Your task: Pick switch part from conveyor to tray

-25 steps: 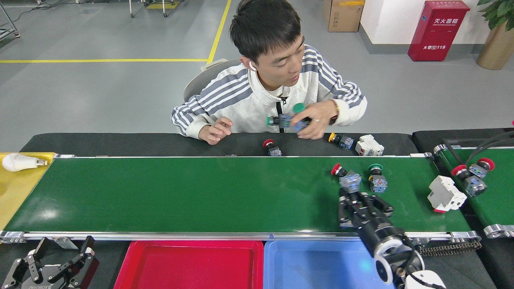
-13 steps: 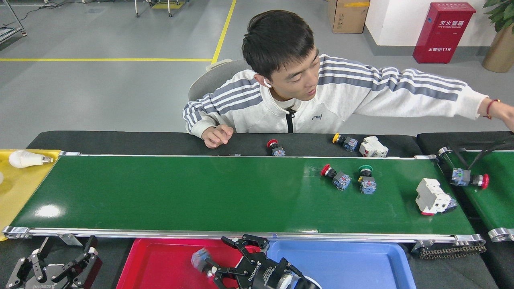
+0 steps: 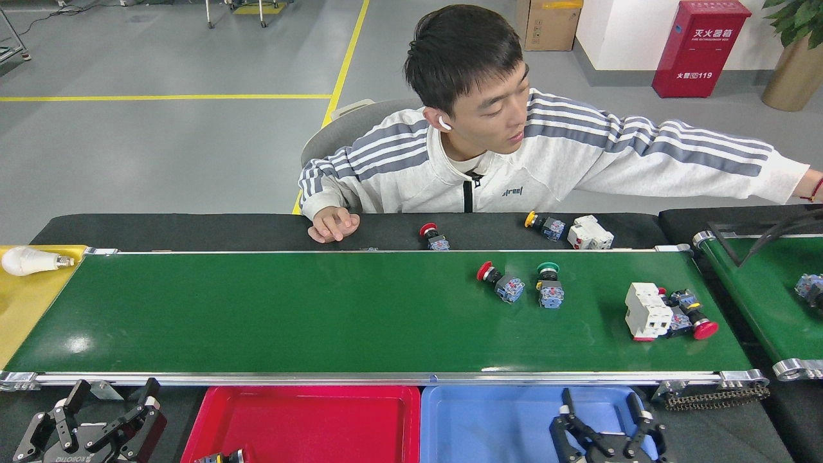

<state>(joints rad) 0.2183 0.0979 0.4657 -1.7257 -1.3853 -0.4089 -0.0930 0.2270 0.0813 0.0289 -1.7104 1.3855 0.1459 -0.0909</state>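
Note:
The conveyor [image 3: 257, 308] is the long green belt with silver rails across the middle. On its right half lie a red-capped switch part [image 3: 498, 281], a green-capped switch part [image 3: 548, 287], and another red-capped one [image 3: 691, 318] touching a white breaker block [image 3: 647, 311]. Below the belt's front rail sit a red tray [image 3: 308, 421] and a blue tray [image 3: 488, 424]. A small part [image 3: 222, 458] shows at the red tray's bottom edge. My right gripper [image 3: 601, 406] hangs open and empty over the blue tray. Off the belt at the bottom left, my left gripper [image 3: 114, 393] is open.
A person sits behind the belt, one hand [image 3: 333, 225] on the black table, the other arm stretched right. On that table lie a red switch [image 3: 434, 236], a yellow-capped one [image 3: 543, 225] and a white block [image 3: 590, 233]. A narrower green belt [image 3: 765, 289] stands at right. A bulb [image 3: 29, 260] lies at far left.
My right gripper has moved right, from over the red tray with a part in it to over the blue tray, now empty. The parts on the belt have shifted left.

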